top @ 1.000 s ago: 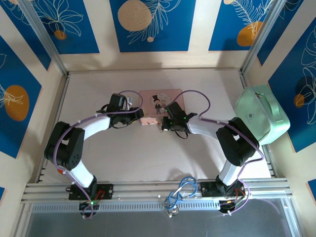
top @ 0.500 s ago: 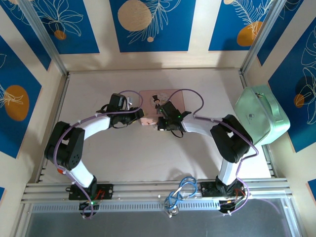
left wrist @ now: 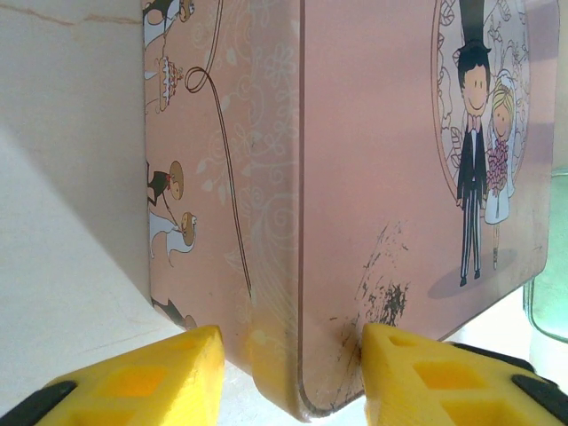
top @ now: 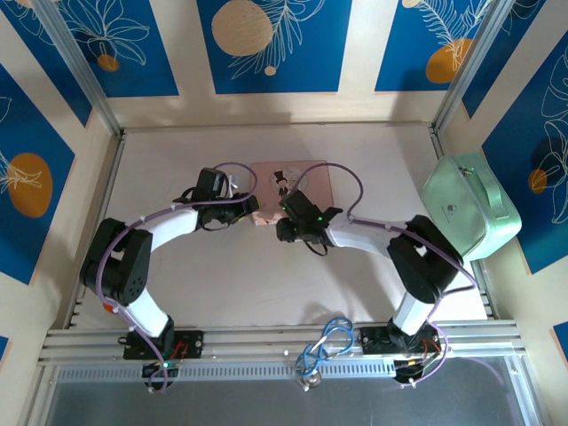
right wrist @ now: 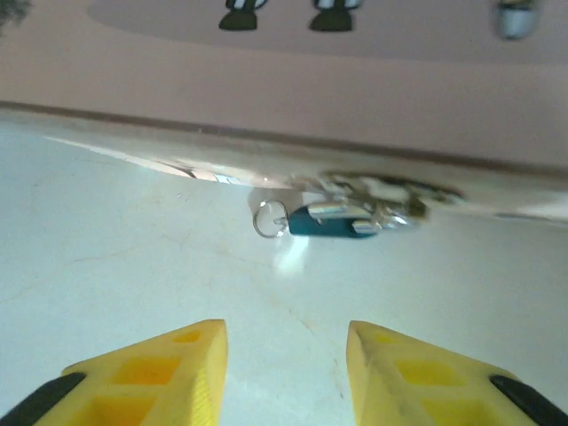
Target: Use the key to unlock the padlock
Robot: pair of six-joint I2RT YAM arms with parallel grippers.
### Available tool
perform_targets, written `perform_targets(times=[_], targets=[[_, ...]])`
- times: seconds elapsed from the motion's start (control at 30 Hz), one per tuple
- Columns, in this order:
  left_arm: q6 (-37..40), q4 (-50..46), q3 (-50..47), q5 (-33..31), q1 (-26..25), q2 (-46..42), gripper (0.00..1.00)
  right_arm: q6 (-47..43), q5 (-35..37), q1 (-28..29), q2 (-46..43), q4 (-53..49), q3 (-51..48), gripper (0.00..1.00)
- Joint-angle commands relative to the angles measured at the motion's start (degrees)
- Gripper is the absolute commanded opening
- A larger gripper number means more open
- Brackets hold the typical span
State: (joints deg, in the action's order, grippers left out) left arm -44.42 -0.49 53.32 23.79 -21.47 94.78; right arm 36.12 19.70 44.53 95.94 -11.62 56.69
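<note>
Two yellow fingertips of my right gripper point(right wrist: 284, 373) sit apart, holding nothing, at the frame bottom. Small teal-blue padlock point(right wrist: 333, 222) hangs centre frame on the metal clasp, long axis left-right, against the pink tin box point(right wrist: 355, 80). My left gripper point(left wrist: 284, 373) fingers straddle the box's corner.

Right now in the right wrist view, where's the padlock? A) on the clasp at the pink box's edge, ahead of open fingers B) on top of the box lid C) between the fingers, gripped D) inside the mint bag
A: the padlock hangs on the clasp of the pink box, beyond the open right gripper.
</note>
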Motion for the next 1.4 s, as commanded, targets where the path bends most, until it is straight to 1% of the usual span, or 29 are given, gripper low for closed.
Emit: perform_targets(times=[0.0,0.13,0.27,0.33,0.4,0.47,0.53,0.63,0.77,0.97,1.13,1.37], targets=[[1.70,-1.81,0.16,1.01,0.76,0.82,0.43,2.41,-0.08,-1.05,-5.23,3.29,-4.08,0.44],[1.77,-1.97,0.29,1.05,0.82,0.51,0.43,5.26,-1.35,-2.12,-9.52,6.51,-8.41,0.47],[1.97,-2.46,0.82,0.90,0.81,0.49,0.43,7.26,-2.05,-2.94,-9.71,8.06,-10.39,0.48],[1.97,-2.45,0.82,0.88,0.90,0.51,0.43,7.33,-0.84,-3.05,-9.07,8.65,-10.94,0.49],[1.97,-2.49,0.75,0.90,0.91,0.50,0.43,7.30,1.01,-2.77,-8.83,11.34,-12.50,0.52],[1.95,-2.46,0.65,0.87,0.91,0.52,0.43,6.37,4.34,-1.51,-9.34,17.26,-15.97,0.55],[1.97,-2.40,0.56,0.92,0.84,0.52,0.43,6.71,5.20,-1.31,-9.26,19.65,-17.13,0.58],[1.84,-2.21,0.30,1.03,0.85,0.72,0.43,5.77,2.22,-2.43,-6.94,17.64,-15.19,0.58],[1.56,-2.05,0.13,1.16,0.87,0.72,0.43,5.01,2.00,-2.17,-5.07,16.35,-13.40,0.57],[1.71,-2.06,-0.06,1.42,0.91,0.52,0.43,4.31,0.44,-2.20,-5.39,16.45,-13.27,0.56],[1.74,-2.19,0.34,1.57,0.92,0.58,0.43,4.57,0.55,-2.04,-7.52,16.07,-14.17,0.55],[2.73,-3.89,1.83,0.58,1.00,-0.59,0.51,3.76,-1.54,-2.13,-10.53,17.55,-15.60,0.53]])
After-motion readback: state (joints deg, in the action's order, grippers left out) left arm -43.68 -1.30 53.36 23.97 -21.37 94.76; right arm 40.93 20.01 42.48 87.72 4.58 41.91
